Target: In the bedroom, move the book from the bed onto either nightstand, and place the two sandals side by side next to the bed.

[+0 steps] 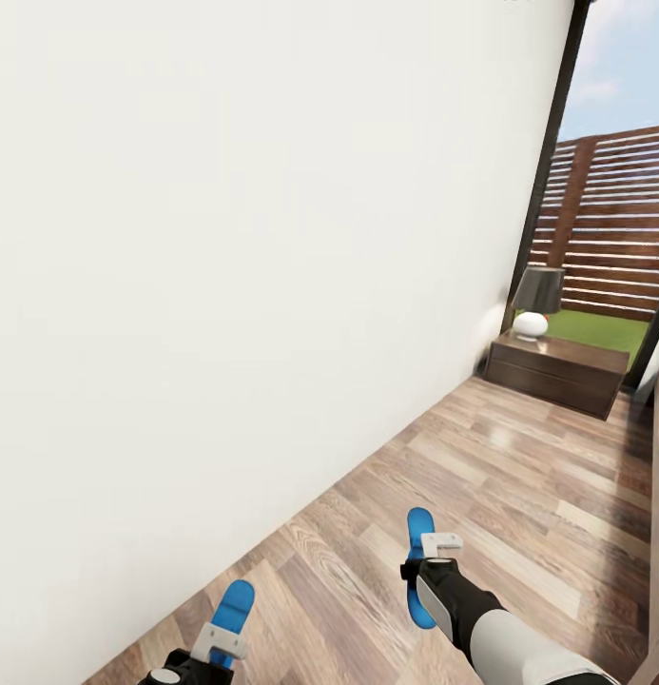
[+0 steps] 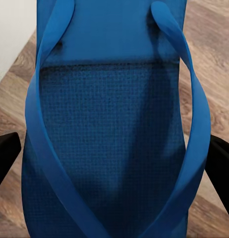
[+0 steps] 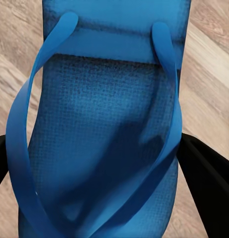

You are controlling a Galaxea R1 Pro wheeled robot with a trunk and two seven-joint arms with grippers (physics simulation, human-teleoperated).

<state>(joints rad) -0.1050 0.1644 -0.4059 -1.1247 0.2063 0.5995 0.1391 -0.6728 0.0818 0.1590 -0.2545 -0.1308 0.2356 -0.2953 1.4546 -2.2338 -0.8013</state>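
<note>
Each of my grippers holds one of the two bright-blue sandals above the wood-plank floor. The left gripper [image 1: 224,636] is shut on a sandal [image 1: 236,601] close to the white wall. In the left wrist view that sandal [image 2: 114,99] lies with its straps up between the dark fingers [image 2: 221,168]. My right gripper [image 1: 432,554] is shut on the other sandal [image 1: 420,525], seen in the right wrist view as a strapped sole [image 3: 104,124] between black fingers [image 3: 206,188]. A dark-brown nightstand [image 1: 557,366] stands far ahead at the right. The book and the bed are out of view.
A long white wall [image 1: 224,285] runs along my left. On the nightstand is a lamp [image 1: 536,300] with a dark shade and white base. Behind it a black-framed window [image 1: 610,219] shows a slatted fence and grass. Open floor [image 1: 519,476] stretches toward the nightstand.
</note>
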